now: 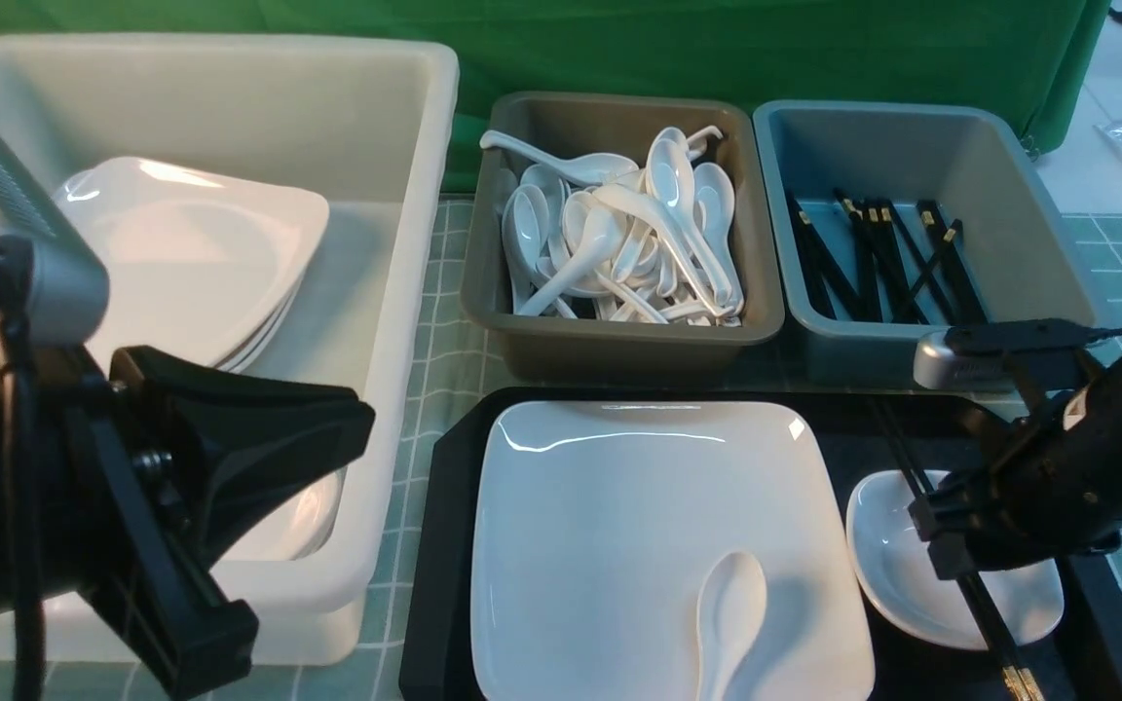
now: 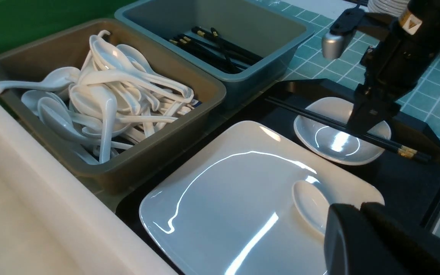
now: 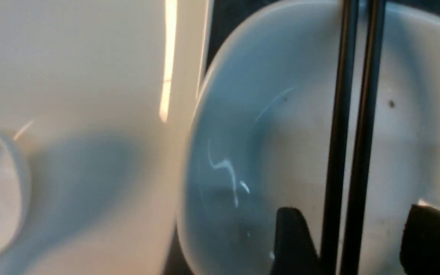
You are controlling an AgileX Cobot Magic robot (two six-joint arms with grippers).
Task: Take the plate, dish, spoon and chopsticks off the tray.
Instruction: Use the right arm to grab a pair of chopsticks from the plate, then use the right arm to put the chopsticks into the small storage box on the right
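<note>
Your right gripper (image 3: 351, 214) hangs over the small dish (image 1: 897, 574) on the black tray (image 1: 434, 584), jaws spread either side of the chopsticks (image 2: 319, 118) lying across it (not pinched yet). This looks like the chopsticks step. Next, close squarely on both sticks. Your left gripper (image 1: 356, 424) is clenched on nothing.

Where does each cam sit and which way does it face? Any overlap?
Front view: robot's side, between the arms, facing forward over the tray and tubs; shut left gripper at left, right arm at right.
Left wrist view: on the left wrist, looking across the plate toward the right gripper; its own gripper tip shows.
Right wrist view: on the right wrist, close above the dish; its open fingers straddle the chopsticks.
Shared: plate, dish and chopsticks appear in all three.
</note>
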